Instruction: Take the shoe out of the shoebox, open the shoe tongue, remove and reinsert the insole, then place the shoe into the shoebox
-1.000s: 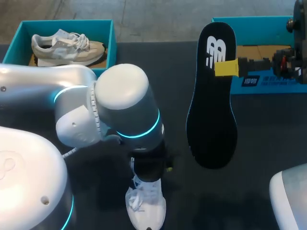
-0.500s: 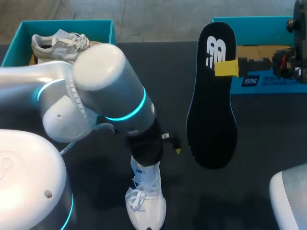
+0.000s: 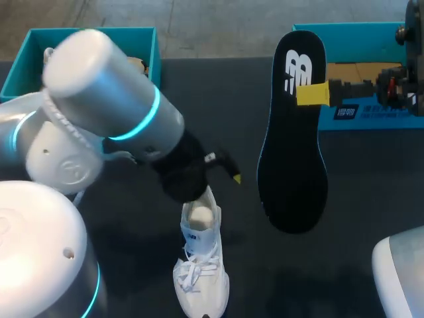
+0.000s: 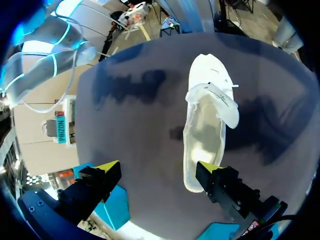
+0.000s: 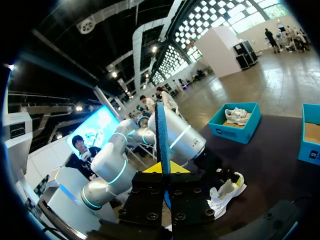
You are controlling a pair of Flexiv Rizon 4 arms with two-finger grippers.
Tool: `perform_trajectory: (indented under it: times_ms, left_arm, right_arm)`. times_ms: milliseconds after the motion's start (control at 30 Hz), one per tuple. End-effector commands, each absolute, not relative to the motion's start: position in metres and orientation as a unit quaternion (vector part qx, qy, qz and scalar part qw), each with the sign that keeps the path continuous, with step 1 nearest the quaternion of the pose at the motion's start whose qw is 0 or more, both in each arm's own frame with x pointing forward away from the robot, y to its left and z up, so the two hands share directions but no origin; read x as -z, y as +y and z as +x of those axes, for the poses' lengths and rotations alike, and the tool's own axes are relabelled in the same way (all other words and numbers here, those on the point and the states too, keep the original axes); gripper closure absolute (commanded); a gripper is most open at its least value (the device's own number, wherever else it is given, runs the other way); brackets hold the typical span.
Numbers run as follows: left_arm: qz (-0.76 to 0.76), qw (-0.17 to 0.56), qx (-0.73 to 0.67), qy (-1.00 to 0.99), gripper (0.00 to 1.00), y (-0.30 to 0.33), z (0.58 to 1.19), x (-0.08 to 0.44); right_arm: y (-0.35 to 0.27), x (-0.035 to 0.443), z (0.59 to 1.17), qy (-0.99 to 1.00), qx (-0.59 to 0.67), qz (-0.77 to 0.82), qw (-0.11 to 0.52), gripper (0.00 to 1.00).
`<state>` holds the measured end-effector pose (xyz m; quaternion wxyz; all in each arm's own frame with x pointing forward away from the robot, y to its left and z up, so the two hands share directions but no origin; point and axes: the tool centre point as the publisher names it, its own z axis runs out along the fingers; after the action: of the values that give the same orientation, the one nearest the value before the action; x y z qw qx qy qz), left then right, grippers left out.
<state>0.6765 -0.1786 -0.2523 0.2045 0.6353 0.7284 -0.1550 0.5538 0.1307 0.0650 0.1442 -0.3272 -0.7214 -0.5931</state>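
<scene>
Start at the left: in the head view your left arm's (image 3: 112, 112) big joint covers most of the teal shoebox (image 3: 16, 69) behind it. The right wrist view, looking across the desk (image 3: 126, 232), shows that box with a pale shoe (image 5: 235, 115) lying in it.

Your left pincer (image 4: 159, 166) stands wide open and holds nothing. Its own camera looks straight down into the white shoe (image 4: 207, 130), which lies on the desk ahead of the right-hand finger. The heel end sits just beside one yellow tip. The tongue (image 4: 217, 100) is folded forward over the laces, so the shoe's mouth is open. The head view shows only one yellow tip, just beside the shoe's heel, and you cannot tell there how far the fingers stand apart.

To the right, the black insole (image 3: 295, 146) hangs in the air, well apart from the shoe. Your right pincer (image 3: 311, 94) is clamped on it from both sides. The right wrist view shows the insole only edge-on, as a thin blue-black strip rising between the fingers. The head view shows its whole face.

A second teal box (image 3: 371, 114) lies under the right arm.
</scene>
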Motion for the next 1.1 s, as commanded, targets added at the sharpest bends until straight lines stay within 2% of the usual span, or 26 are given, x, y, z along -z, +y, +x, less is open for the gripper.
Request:
perform_trajectory:
  times_ms: [33, 367, 900, 1100]
  left_arm:
    - [0.624, 0.261, 0.215, 0.705, 0.00, -0.141, 0.676, 0.223]
    - [0.590, 0.314, 0.307, 0.678, 0.00, -0.118, 0.693, 0.187]
    - [0.589, 0.312, 0.313, 0.677, 0.00, -0.115, 0.695, 0.183]
    - [0.588, 0.393, 0.353, 0.613, 0.00, -0.107, 0.705, 0.184]
  right_arm:
    - [0.142, -0.063, 0.544, -0.700, 0.617, -0.336, 0.128, 1.00]
    - [0.142, -0.063, 0.544, -0.700, 0.617, -0.336, 0.128, 1.00]
    - [0.142, -0.063, 0.544, -0.700, 0.617, -0.336, 0.128, 1.00]
    - [0.142, -0.063, 0.544, -0.700, 0.617, -0.336, 0.128, 1.00]
